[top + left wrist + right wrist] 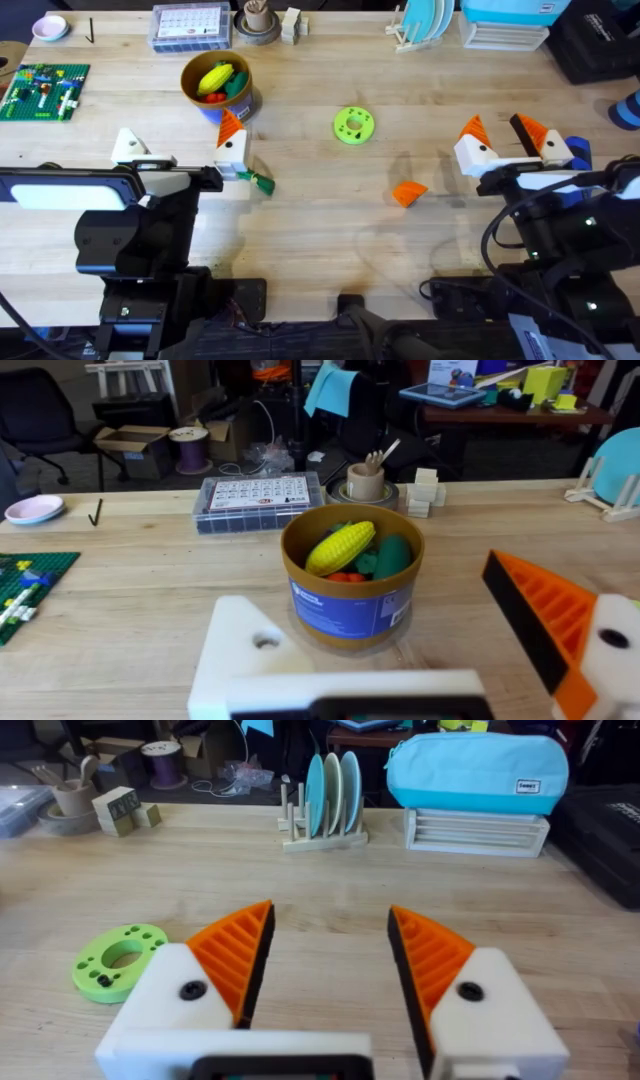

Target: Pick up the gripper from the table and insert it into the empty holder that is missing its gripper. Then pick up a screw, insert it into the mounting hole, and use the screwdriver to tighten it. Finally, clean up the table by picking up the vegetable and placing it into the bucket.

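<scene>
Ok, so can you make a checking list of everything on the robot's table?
Surface: wooden table, bare around the middle.
Job's things: loose orange gripper lies flat; all-white holder sits on the left arm; vegetable lies by the left arm's orange-tipped finger; bucket holds toy food.
Clutter: green ring disc, brick plate, pink bowl, parts box, dish rack.
Grippers: left gripper open, empty; right gripper open, empty.
Cables: black cables loop beside the right arm.
Surroundings: cardboard box and desks behind the table.
</scene>
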Tool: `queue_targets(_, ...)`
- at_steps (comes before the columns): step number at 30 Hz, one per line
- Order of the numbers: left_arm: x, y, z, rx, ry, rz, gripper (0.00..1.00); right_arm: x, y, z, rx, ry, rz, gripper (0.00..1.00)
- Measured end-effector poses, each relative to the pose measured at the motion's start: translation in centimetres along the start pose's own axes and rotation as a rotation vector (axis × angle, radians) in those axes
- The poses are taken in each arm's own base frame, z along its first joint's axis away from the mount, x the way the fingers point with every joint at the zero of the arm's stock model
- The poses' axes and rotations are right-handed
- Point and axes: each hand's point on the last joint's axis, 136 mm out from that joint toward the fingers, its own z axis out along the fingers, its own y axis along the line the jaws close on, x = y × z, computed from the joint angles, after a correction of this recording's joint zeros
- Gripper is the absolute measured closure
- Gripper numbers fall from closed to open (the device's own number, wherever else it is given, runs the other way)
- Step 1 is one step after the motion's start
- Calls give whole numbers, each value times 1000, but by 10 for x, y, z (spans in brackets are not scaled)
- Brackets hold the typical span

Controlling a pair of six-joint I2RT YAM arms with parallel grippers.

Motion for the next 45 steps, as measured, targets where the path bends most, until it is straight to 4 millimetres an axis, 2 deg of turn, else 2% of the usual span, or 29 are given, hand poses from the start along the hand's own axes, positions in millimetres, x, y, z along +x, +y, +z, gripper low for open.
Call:
queue_targets(9, 0, 0, 0, 0, 2, 2, 9, 1, 0, 0, 0, 2, -29, 256)
queue_targets(15, 20, 2, -8, -15, 159, -33, 8, 1, 0, -2, -1, 25, -54, 251)
queue_targets(17, 15, 3, -15, -28, 219, -63, 8, 3, 1, -4, -6, 55, -52, 251)
queue_targets(18, -3, 5, -23, -46, 268, -111, 8, 6, 2, -10, -15, 123, -50, 251)
queue_targets(19, -10, 5, -26, -50, 288, -132, 8, 5, 3, -13, -17, 147, -50, 252)
queue_targets(20, -17, 5, -28, -55, 307, -150, 8, 2, 3, -16, -18, 166, -54, 251)
queue_targets(21, -47, 5, -34, -79, 431, -209, 8, -38, 4, -32, -31, 223, -103, 252)
queue_targets(23, -57, 5, -34, -87, 486, -218, 8, -54, 5, -40, -37, 264, -116, 252)
queue_targets(27, -73, 5, -36, -103, 603, -228, 8, -78, 5, -54, -48, 373, -119, 251)
queue_targets(30, -85, 1, -33, -91, 654, -235, 8, -88, 7, -63, -66, 477, -111, 251)
queue_targets(33, -97, -10, -25, -27, 661, -260, 8, -94, 9, -68, -86, 575, -103, 252)
queue_targets(37, -96, -24, -23, 45, 690, -286, 8, -102, 12, -64, -103, 615, -96, 251)
queue_targets(40, -92, -28, -24, 66, 716, -297, 8, -100, 13, -66, -111, 636, -92, 251)
queue_targets(45, -71, -33, -29, 60, 833, -354, 8, -96, 14, -69, -115, 653, -90, 251)
